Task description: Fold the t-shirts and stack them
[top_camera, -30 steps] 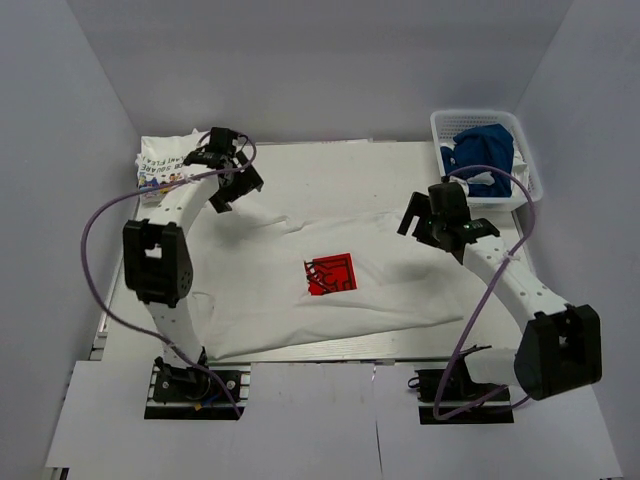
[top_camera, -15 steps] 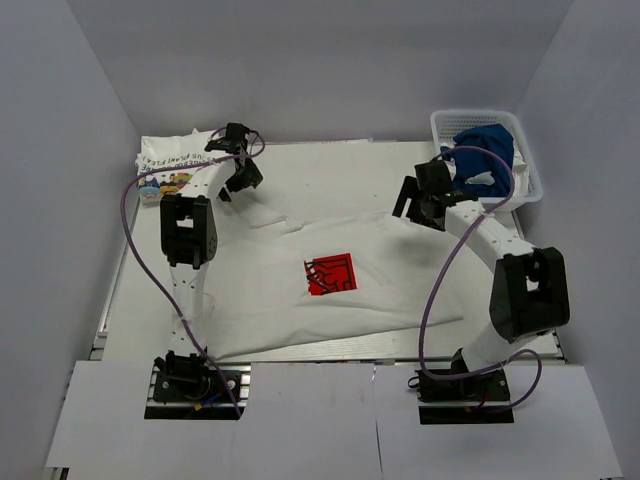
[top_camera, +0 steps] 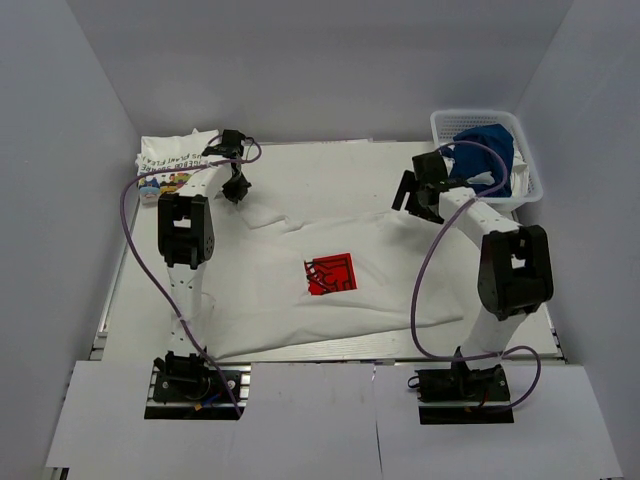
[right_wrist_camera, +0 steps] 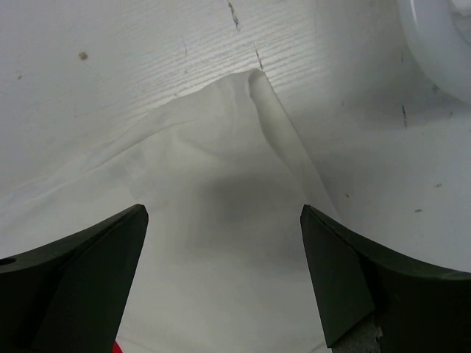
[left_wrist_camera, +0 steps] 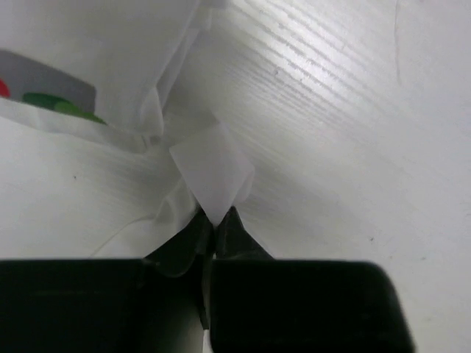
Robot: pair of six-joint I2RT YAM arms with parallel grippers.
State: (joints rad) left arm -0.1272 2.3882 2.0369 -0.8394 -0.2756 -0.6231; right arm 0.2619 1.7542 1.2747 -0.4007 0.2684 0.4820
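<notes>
A white t-shirt (top_camera: 390,265) with a red square print (top_camera: 330,272) lies spread flat in the middle of the table. My left gripper (top_camera: 235,192) is down at its far left corner. In the left wrist view its jaws (left_wrist_camera: 215,220) are shut, pinching a point of white cloth (left_wrist_camera: 213,173). My right gripper (top_camera: 413,207) hovers open over the far right corner; the cloth corner (right_wrist_camera: 246,103) lies just ahead of the spread fingers (right_wrist_camera: 224,220). A folded white t-shirt with a colourful print (top_camera: 168,162) sits at the far left. A blue t-shirt (top_camera: 480,150) fills the basket.
The white plastic basket (top_camera: 470,114) stands at the table's far right corner, its rim (right_wrist_camera: 441,29) just beyond the right gripper. Purple cables loop from both arms. Grey walls close in the table on three sides.
Both arms reached farther back to the shirt's far corners. The left gripper went from open to shut on the left corner. The right gripper stayed open.
</notes>
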